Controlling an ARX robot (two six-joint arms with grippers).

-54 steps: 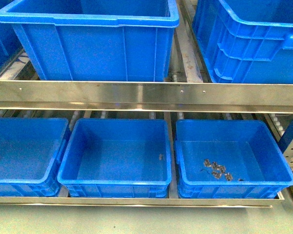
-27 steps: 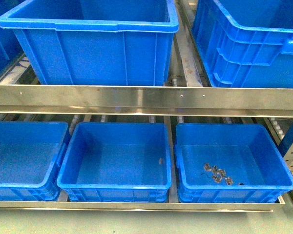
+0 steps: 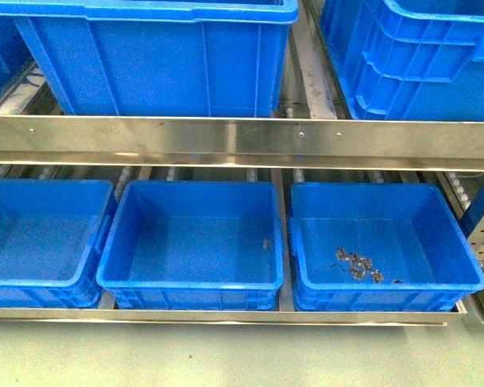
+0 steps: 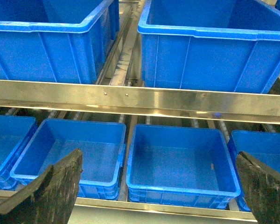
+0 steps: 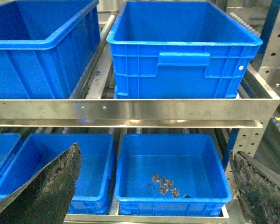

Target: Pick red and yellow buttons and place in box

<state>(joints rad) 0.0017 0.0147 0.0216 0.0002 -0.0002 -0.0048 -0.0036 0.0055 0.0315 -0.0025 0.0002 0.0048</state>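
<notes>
Bins (image 3: pixel 189 242) higher in front view vs earlier; no buttons visible.

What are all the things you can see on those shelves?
Big bins: three in the front view, blue, on the upper shelf, side by side.
Small bins: three, blue, in a row on the lower shelf.
Small metal pieces: a little cluster, grey, on the floor of the rightmost small bin; too small to count exactly.
Tiny speck: one, dark, on the floor of the middle small bin; too small to tell what it is.
Shelf rail: one, shiny silver metal, across the front of the upper shelf.
Red or yellow buttons: none seen in any view.
Left gripper: black fingers, wide apart, holding nothing.
Right gripper: black fingers, wide apart, holding nothing.
</notes>
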